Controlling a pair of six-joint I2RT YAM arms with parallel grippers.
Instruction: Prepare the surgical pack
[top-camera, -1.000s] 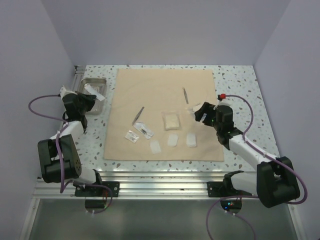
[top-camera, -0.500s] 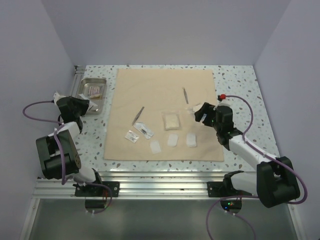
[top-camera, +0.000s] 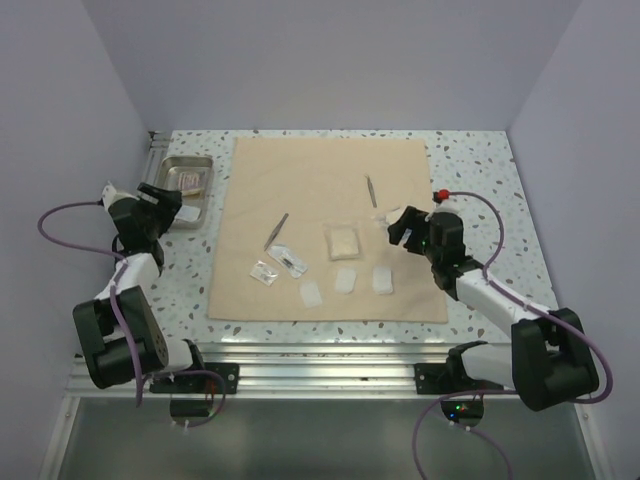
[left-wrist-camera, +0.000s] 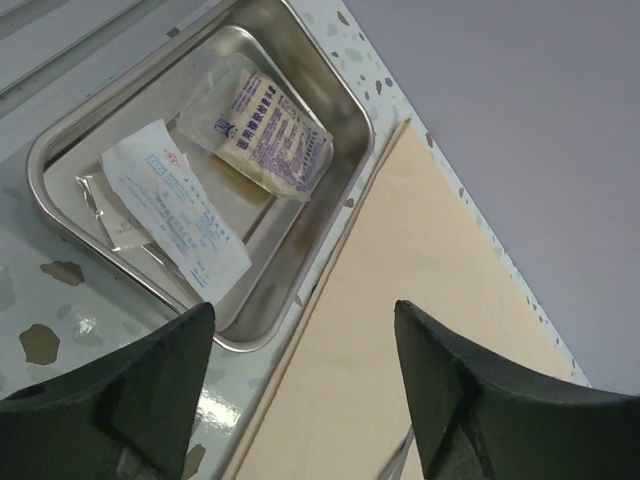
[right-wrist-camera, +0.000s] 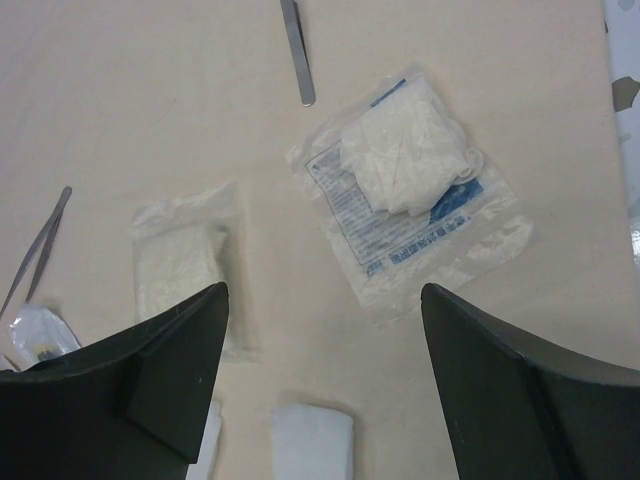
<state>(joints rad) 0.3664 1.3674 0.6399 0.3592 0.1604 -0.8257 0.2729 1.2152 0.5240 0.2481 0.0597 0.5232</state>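
While the left gripper (left-wrist-camera: 302, 315) and right gripper (right-wrist-camera: 325, 290) gape empty, the tan cloth (top-camera: 330, 190) lies unfolded under loose packets (top-camera: 344, 243), with the steel tray (top-camera: 190, 160) just beside its left edge, so wrapping is not yet done.

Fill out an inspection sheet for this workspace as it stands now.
Surface: speckled table, tan cloth spread flat on it.
Job's things: steel tray beside the cloth's left edge, holding packets; more packets and two tweezers lie on the cloth.
Clutter: nothing seen.
Tools: left tool open, empty, over the tray's edge; right tool open, empty, over the cloth.
Cables: purple cables loop off both arms.
Surroundings: plain walls on three sides.
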